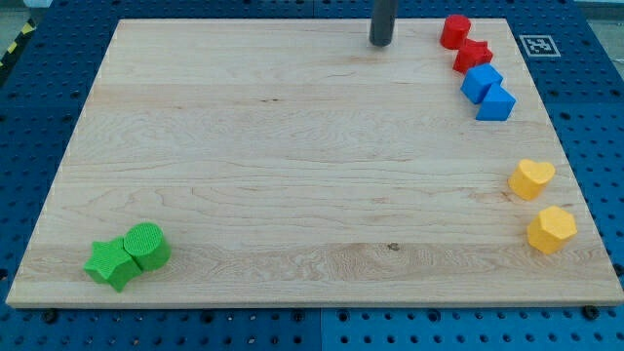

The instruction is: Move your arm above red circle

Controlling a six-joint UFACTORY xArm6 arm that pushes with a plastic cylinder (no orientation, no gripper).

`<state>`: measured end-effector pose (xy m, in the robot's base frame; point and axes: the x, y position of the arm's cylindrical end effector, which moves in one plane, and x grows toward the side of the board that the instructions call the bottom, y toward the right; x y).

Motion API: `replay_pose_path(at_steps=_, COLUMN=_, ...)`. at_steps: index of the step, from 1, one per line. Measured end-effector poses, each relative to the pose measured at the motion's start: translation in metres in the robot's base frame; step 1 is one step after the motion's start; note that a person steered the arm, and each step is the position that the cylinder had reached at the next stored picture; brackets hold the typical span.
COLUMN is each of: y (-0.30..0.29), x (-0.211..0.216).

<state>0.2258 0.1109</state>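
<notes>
The red circle (454, 31) sits near the board's top right corner. A red star-shaped block (473, 55) touches it just below and to the right. My tip (380, 43) is at the top of the board, to the left of the red circle, apart from it by a clear gap. The rod comes down from the view's top edge.
Two blue blocks (481, 82) (496, 102) lie below the red pair. A yellow heart (531, 178) and a yellow hexagon (552, 229) are at the right edge. A green circle (146, 245) and a green star (111, 263) sit at the bottom left. The wooden board (292, 166) rests on a blue pegboard.
</notes>
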Motion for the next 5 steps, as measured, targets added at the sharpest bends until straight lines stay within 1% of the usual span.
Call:
replay_pose_path(at_steps=1, y=0.041, x=-0.033)
replay_pose_path(at_steps=3, y=0.048, x=-0.034)
replay_pose_path(at_steps=4, y=0.061, x=-0.034)
replay_pose_path(at_steps=5, y=0.095, x=-0.034)
